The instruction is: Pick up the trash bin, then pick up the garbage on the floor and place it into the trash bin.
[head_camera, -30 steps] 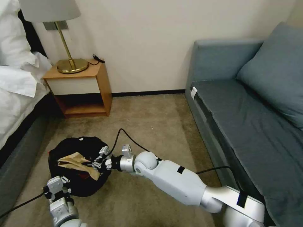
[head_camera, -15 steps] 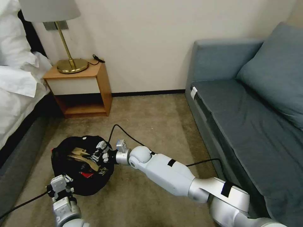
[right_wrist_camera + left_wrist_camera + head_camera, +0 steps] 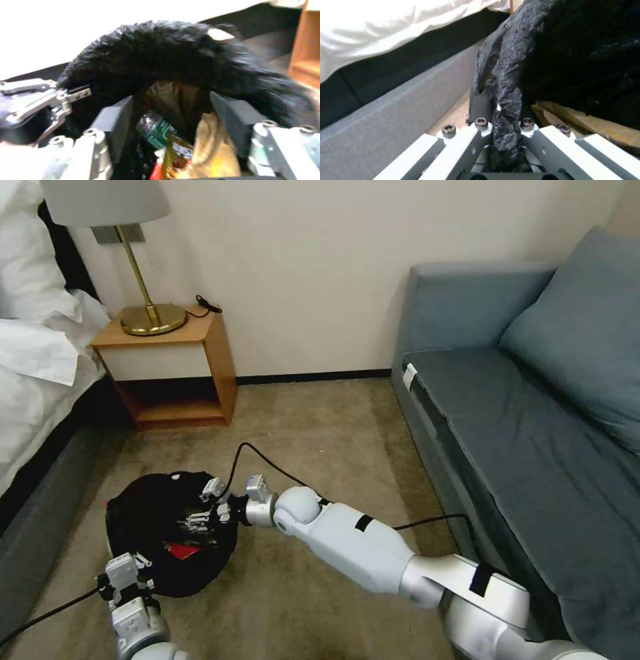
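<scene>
Two pincers on the job: my left pincer point(image 3: 127, 573) is clamped on the bag rim of the trash bin point(image 3: 143, 507), near side, next to the bed frame point(image 3: 396, 100). My right pincer point(image 3: 200, 520) hangs over the bin mouth, fingers point(image 3: 113, 125) spread apart, nothing between them. To do this well: keep left grip firm, bin level, lift right pincer straight up w/o snagging the liner. Garbage point(image 3: 173, 145) sits inside: green-label bottle, tan paper, brown-yellow wrapper, a red bit. Bin looks low, round, black crinkly liner.
</scene>
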Robot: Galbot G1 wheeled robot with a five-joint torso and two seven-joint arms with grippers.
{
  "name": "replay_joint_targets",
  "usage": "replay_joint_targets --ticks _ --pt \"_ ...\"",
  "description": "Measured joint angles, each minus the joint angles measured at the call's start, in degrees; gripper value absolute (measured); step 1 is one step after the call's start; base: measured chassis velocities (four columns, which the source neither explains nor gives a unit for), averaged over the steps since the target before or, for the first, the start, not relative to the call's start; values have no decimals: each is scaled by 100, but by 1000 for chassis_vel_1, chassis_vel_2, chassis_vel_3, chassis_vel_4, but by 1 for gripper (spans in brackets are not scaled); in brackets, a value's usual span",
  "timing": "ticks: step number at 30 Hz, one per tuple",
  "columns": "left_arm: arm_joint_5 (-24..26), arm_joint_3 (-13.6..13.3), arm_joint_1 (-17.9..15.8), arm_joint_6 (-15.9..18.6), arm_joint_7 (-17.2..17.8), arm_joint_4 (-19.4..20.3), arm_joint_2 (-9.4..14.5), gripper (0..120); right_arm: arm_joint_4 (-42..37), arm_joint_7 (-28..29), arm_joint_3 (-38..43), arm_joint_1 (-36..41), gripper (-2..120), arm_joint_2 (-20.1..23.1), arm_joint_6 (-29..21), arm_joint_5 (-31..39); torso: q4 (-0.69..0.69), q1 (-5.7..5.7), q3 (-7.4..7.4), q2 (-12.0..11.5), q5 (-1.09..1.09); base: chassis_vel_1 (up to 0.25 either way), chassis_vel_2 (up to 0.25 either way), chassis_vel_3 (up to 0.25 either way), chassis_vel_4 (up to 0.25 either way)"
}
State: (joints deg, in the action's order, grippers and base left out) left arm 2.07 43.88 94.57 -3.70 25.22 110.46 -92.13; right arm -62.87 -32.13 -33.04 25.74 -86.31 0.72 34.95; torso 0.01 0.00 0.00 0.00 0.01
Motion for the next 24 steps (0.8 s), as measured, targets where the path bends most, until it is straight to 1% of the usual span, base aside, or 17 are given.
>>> replay_joint_targets --ticks 1,2,4,5,6,8,10,11,12,14,15,17,18,19,22,23,24 --pt "0 0 0 0 0 0 0 3 0 0 0 0 69 0 0 0 0 0 0 0 0 0 0 0 0" --pt "170 2 -24 68 40 40 0 3 -238 0 172 70 75 177 -12 76 -1 0 0 0 0 0 0 0 0" --pt "295 22 -68 123 82 65 0 3 -452 -12 387 128 82 356 -22 180 -1 0 -1 0 0 0 0 0 0" --pt "387 57 -103 166 121 90 0 3 -627 -59 658 186 89 556 -30 285 -1 0 0 0 1 0 0 0 0" --pt "387 57 -103 166 121 90 0 3 -627 -59 658 186 89 556 -30 285 -1 0 0 0 1 0 0 0 0" --pt "498 80 -121 230 147 136 0 3 -734 -97 921 214 96 707 -33 383 -1 0 0 0 1 0 0 0 0" --pt "683 130 -149 286 145 227 -1 3 -744 -189 1490 274 100 897 -35 509 -2 0 -1 0 1 0 0 0 0" --pt "683 130 -149 286 145 227 -1 3 -744 -189 1490 274 100 897 -35 509 -2 0 -1 0 1 0 0 0 0" --pt "780 151 -162 304 145 267 0 3 -658 -206 1737 294 100 926 -37 567 -1 0 -1 0 1 0 0 0 0" --pt "1177 192 -186 411 143 384 0 3 -361 -199 2274 323 100 971 -38 661 0 0 -1 0 2 0 0 0 0" --pt "1177 192 -186 411 143 384 0 3 -361 -199 2274 323 100 971 -38 661 0 0 -1 0 2 0 0 0 0" --pt "1898 266 -257 605 176 509 -1 3 100 -182 2884 350 100 1140 -28 691 -1 0 0 0 1 0 0 0 0" --pt "2375 330 -323 750 270 574 -1 3 285 -180 3124 385 100 1308 -5 692 -2 0 -1 0 1 0 0 0 0" --pt "2375 330 -323 750 270 574 -1 3 285 -180 3124 385 100 1308 -5 692 -2 0 -1 0 1 0 0 0 0" --pt "3320 453 -463 1109 574 652 -1 3 442 -188 3421 510 100 1572 30 655 -3 0 0 0 2 0 0 0 0" --pt "3736 493 -554 1267 724 652 -1 3 456 -197 3577 610 100 1682 41 596 -3 -1 0 0 0 0 0 0 0" --pt "3736 493 -554 1267 724 652 -1 3 456 -197 3577 610 100 1682 41 596 -3 -1 0 0 0 0 0 0 0"
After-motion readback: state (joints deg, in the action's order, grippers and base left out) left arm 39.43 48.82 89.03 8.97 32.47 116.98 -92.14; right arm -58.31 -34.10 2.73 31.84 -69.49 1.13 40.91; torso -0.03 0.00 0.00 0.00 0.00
